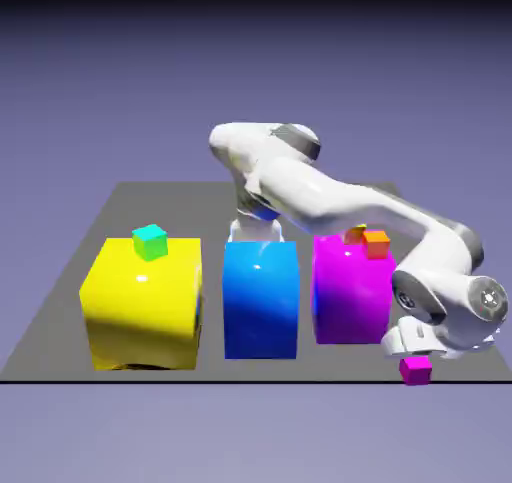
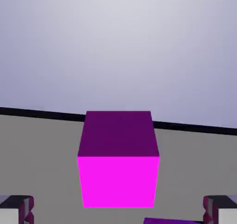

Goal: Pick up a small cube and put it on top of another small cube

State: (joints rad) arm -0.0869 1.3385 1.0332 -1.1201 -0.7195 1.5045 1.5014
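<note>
**Hand view: tiny magenta cube sitting ahead of the spread tool**

Hand view is showing the small cube (image 2: pixel 118 172) lying on the grey desk (image 2: pixel 41 163), centred in the picture and just beyond the tool (image 2: pixel 118 214). One grey fingertip (image 2: pixel 16 208) is showing at the lower left corner and the other at the lower right, each standing well clear of the cube's sides, so the tool is gaping wide and is gripping nothing. The cube's bright top face is facing the camera and its darker side face is tilting away toward the desk's far edge, where a dark line is running across the picture under the pale backdrop. A sliver of darker magenta is peeking in at the bottom edge, between the fingertips; what it belongs to I cannot tell.

From the exterior view, the white arm (image 1: pixel 330 206) is bending down toward the desk's near edge at the exterior view's right, and the tool (image 1: pixel 412 351) is hanging just above the small cube (image 1: pixel 416 370), which is resting near the front edge of the desk (image 1: pixel 50 321). Behind it, three big blocks are standing in a row: a yellow block (image 1: pixel 142 306) carrying a small teal cube (image 1: pixel 150 241), a blue block (image 1: pixel 261 299), and a large magenta block (image 1: pixel 350 291) carrying a small orange cube (image 1: pixel 376 243). The small cube is lying apart from the large magenta block, nearer the camera and toward the exterior view's right.
</note>
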